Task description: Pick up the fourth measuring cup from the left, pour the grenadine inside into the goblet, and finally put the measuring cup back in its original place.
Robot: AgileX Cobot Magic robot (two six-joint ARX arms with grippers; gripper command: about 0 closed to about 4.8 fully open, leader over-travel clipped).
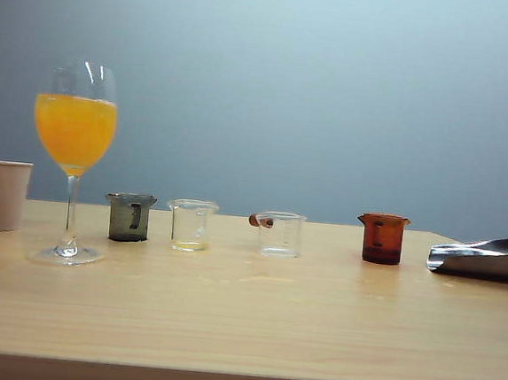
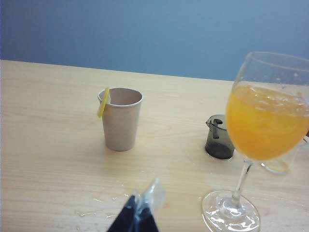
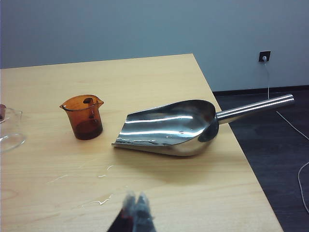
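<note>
The brown cup (image 1: pixel 382 238) is set on the counter (image 1: pixel 242 322), fourth in the row, well apart from the tall glass (image 1: pixel 73 152) of orange juice. The left end effector (image 2: pixel 143 209) and the right end effector (image 3: pixel 135 209) are seen closed and empty, held back from the cups. A metal scoop (image 3: pixel 169 126) is laid just beside the brown cup.

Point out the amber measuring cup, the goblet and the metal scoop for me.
amber measuring cup (image 3: pixel 87 121), right wrist view, on its front wall.
goblet (image 1: pixel 74 130), exterior view, on its juice-filled bowl.
metal scoop (image 3: pixel 169 125), right wrist view, on its inner pan.
</note>
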